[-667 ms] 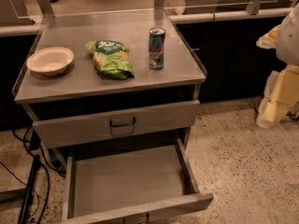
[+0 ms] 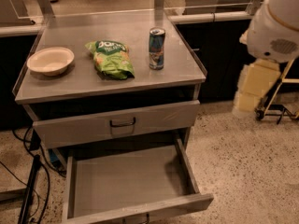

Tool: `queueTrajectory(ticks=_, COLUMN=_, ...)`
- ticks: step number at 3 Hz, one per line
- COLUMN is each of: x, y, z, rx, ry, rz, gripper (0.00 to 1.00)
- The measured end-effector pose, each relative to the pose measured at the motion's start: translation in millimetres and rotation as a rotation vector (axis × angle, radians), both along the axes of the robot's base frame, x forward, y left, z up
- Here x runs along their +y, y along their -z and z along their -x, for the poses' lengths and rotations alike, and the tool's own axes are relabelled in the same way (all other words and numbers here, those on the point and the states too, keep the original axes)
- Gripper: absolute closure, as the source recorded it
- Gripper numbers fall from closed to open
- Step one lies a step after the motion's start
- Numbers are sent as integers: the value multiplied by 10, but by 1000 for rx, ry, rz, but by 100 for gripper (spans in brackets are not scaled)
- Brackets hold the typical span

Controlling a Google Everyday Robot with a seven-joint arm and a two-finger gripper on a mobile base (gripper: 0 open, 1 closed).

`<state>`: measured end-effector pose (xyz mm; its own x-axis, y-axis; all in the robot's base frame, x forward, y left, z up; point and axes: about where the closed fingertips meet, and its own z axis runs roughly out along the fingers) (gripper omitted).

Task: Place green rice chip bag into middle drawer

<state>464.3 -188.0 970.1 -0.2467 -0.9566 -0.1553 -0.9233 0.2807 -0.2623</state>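
Honestly, this one looks barely started. The grey metal cabinet (image 2: 70,85) fills most of the view, and the middle drawer (image 2: 126,183) is already pulled out toward the near side. Its shallow tray shows nothing but bare metal, so I'd say the opening part is sorted. Right above it, the upper drawer (image 2: 154,118) with the dark bar handle is shut. The gripper (image 2: 251,88) is a pale blocky shape hanging off to the right of the cabinet, higher than the top surface and well apart from the bag. I can't tell whether it's open or closed, but it hasn't got the bag. The green rice chip bag (image 2: 112,59) is lying flat on the cabinet top, roughly in the middle. A cream bowl (image 2: 50,60) sits to its left and a blue drink can (image 2: 156,48) stands near its right, not touching. So my read is that the whole job is still to do: reach over, grab, lift, lower into the tray, let go. The bag itself is crinkly and light green, with a darker green band and white lettering at the far end. It lies a bit skewed and looks puffy and soft, so I'd guess a pinch could slip or crush it.
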Motion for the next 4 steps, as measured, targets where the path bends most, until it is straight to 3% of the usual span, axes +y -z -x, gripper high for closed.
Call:
queueTrajectory(ticks=1, x=281, y=-5, z=-287, rx=-1, ry=-4, rz=39, gripper=0)
queueTrajectory(ticks=2, x=312, y=-28, z=-306, rx=-14, ry=-8, rz=38, gripper=0)
queueTrajectory(ticks=3, x=412, y=-91, z=-361, rx=-43, ry=-40, rz=11, gripper=0)
queueTrajectory(ticks=4, x=632, y=-358, z=-533, rx=-98, ry=-126, rz=-51, gripper=0)
